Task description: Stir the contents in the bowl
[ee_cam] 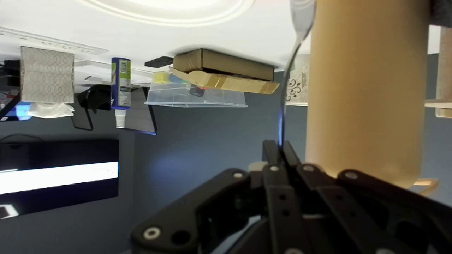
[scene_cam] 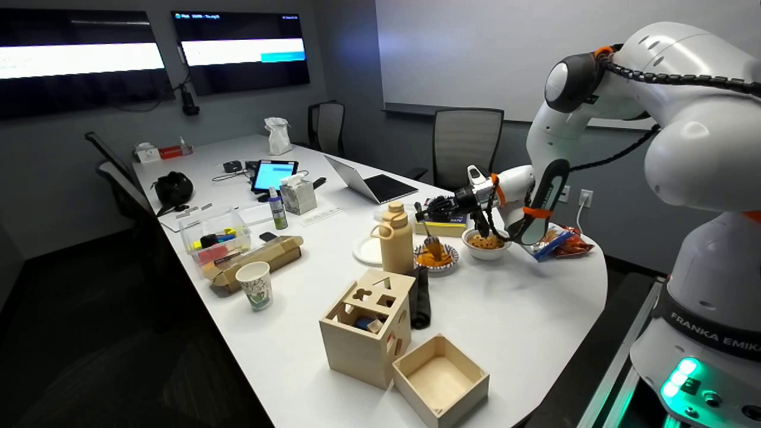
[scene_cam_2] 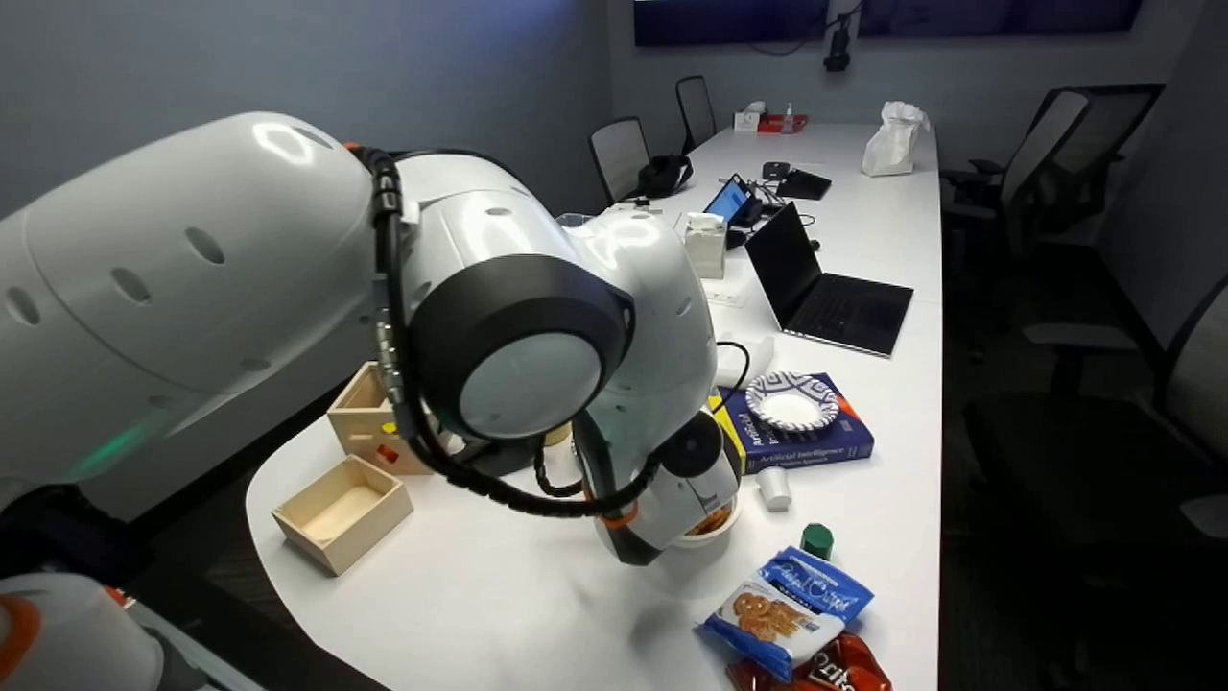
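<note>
The small bowl (scene_cam: 442, 268) with a patterned light rim stands on the table in an exterior view. Its orange contents (scene_cam: 427, 259) lie inside. My gripper (scene_cam: 420, 212) is above the bowl, shut on a thin metal utensil (scene_cam: 428, 230). The utensil points down, and its lower end is in or at the orange contents. In the wrist view, which stands upside down, the gripper (ee_cam: 281, 146) pinches the utensil's handle (ee_cam: 285, 91), and its wide end (ee_cam: 303, 16) runs to the top edge. The bowl and contents are out of the wrist view and hidden behind the arm in an exterior view.
A tan bottle (scene_cam: 396, 241) stands close beside the bowl and gripper, large in the wrist view (ee_cam: 367, 88). A white bowl (scene_cam: 487, 254) of cookies, a white plate (scene_cam: 365, 252), a book (scene_cam: 446, 228), a dark cloth (scene_cam: 421, 300) and a wooden shape box (scene_cam: 362, 351) are near.
</note>
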